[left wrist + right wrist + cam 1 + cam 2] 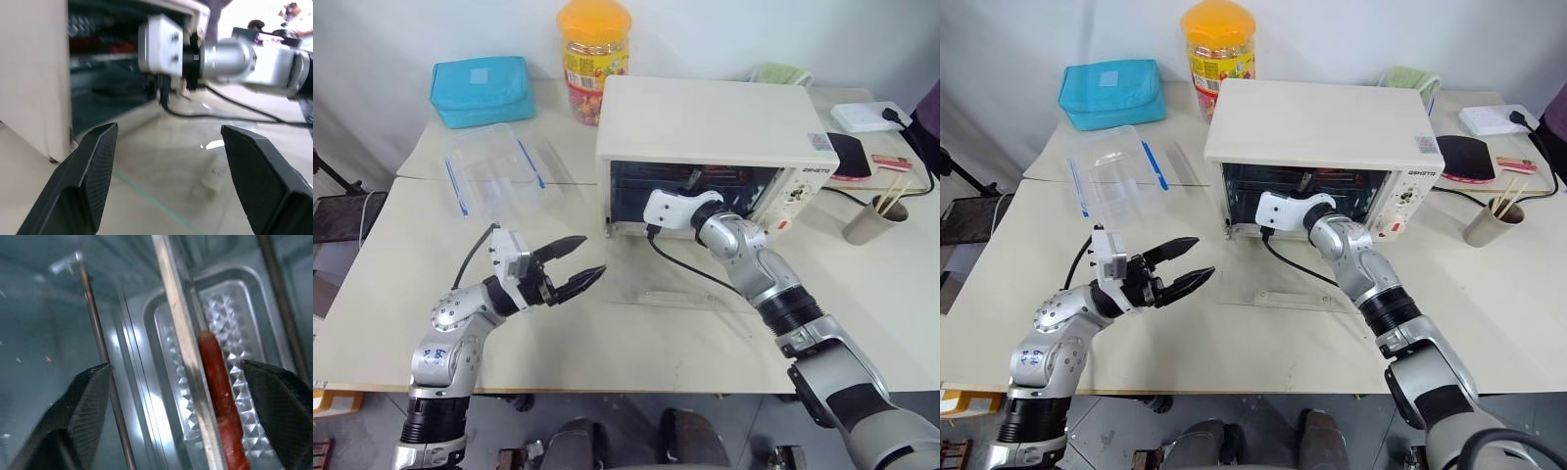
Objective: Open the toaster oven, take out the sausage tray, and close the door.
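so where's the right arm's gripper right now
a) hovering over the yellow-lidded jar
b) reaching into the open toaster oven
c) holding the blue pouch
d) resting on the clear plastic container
b: the right gripper is inside the toaster oven, whose door lies folded down flat on the table; the right wrist view looks past its spread jaws at the sausage tray with a red sausage on it.

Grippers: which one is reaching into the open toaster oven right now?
The right gripper: its open fingers sit inside the toaster oven, either side of a red sausage on the sausage tray. The left gripper hovers open over the table.
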Action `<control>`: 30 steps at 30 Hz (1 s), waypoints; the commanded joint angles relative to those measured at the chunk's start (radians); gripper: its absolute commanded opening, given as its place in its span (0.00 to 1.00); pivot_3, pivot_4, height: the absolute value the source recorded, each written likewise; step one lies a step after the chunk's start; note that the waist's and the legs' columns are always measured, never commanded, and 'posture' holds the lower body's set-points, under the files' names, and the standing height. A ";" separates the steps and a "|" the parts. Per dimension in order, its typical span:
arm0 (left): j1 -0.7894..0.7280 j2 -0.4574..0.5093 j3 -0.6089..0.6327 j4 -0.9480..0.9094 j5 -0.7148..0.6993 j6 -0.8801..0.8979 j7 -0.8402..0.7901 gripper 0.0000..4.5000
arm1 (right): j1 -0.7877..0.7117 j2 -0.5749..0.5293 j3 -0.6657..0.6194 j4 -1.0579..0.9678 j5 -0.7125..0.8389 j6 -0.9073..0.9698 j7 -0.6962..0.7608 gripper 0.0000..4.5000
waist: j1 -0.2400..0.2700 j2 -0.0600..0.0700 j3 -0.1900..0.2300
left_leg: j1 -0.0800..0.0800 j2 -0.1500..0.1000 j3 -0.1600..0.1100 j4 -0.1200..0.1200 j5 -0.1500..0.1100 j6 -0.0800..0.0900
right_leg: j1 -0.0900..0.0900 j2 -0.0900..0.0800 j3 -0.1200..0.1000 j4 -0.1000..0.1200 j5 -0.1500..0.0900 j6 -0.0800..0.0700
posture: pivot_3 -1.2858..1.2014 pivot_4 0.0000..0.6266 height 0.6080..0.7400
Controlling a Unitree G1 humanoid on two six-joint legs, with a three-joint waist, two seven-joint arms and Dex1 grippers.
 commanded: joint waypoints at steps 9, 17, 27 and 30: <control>-0.051 -0.006 -0.029 0.003 -0.027 -0.003 0.013 0.80 | -0.050 0.024 0.015 0.039 -0.040 -0.068 -0.069 0.05 | -0.001 0.000 0.000 | 0.000 0.000 0.000 0.000 0.001 -0.002 | 0.000 0.000 0.000 0.000 0.000 0.000 | 0.52 0.24 1.00; -0.344 -0.072 -0.082 0.310 0.029 -0.098 -0.040 0.80 | -0.069 0.017 -0.007 0.019 -0.047 -0.087 -0.081 0.01 | 0.001 -0.001 0.000 | 0.000 0.001 0.000 0.000 0.002 -0.003 | 0.001 0.002 0.000 0.000 0.000 0.000 | 0.52 0.24 1.00; -0.545 -0.110 -0.051 0.559 0.043 -0.163 -0.047 0.80 | 0.058 -0.030 -0.019 -0.252 -0.029 -0.080 0.065 0.01 | 0.002 -0.002 0.000 | 0.000 0.000 -0.001 -0.005 0.002 -0.003 | -0.001 0.002 -0.004 -0.002 0.000 0.000 | 0.52 0.24 1.00; -0.543 -0.105 -0.049 0.563 0.036 -0.159 -0.056 0.80 | 0.158 -0.058 -0.046 -0.407 -0.027 -0.047 0.122 0.01 | 0.006 -0.002 0.000 | 0.000 0.000 -0.002 -0.006 0.002 -0.003 | -0.001 0.002 -0.006 -0.002 0.000 0.000 | 0.52 0.24 1.00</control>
